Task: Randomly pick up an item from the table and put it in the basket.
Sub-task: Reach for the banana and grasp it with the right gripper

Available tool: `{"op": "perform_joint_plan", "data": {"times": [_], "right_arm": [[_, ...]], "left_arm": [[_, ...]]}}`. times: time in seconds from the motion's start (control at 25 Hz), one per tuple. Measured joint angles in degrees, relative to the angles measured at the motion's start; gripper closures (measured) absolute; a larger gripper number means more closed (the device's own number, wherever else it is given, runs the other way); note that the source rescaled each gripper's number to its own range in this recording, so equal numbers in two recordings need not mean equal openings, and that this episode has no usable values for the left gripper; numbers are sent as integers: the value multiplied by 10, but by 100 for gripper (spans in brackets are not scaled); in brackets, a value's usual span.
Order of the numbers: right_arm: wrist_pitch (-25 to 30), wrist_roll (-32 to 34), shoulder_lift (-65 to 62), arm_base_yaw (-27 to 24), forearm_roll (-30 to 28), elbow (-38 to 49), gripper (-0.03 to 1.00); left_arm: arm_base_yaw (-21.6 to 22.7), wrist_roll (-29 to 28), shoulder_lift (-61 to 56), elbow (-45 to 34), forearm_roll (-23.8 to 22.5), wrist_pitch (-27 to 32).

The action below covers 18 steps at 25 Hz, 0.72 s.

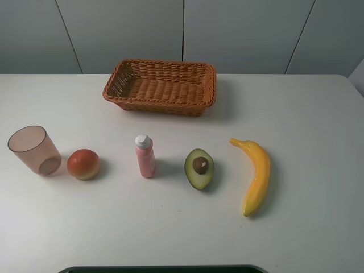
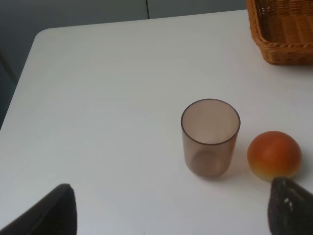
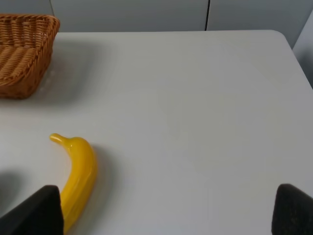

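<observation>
Even soft light, faint shadows, sharp

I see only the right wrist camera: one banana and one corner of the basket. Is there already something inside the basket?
Observer: No. The high view shows the whole basket, and it holds nothing.
Operator: Thank you. What lies near the banana, on the side that my view cuts off?
Observer: A halved avocado, pit facing up. In the high view it lies left of the banana, with a gap between them.
Operator: And the other arm, is it holding anything?
Observer: No. The left wrist view shows the left tool open, with nothing between its fingers.
</observation>
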<state>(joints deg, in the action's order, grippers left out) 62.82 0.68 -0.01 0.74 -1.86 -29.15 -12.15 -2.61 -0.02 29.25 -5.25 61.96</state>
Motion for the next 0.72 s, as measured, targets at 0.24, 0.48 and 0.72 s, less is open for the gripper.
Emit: {"op": "perform_joint_plan", "data": {"times": [0.24,0.48,0.72], "right_arm": [[0,0,0,0,0,0,9],[0,0,0,0,0,0,9],[0,0,0,0,0,0,9]], "left_arm": [[0,0,0,0,0,0],[0,0,0,0,0,0],[0,-1,0,0,0,0]]}}
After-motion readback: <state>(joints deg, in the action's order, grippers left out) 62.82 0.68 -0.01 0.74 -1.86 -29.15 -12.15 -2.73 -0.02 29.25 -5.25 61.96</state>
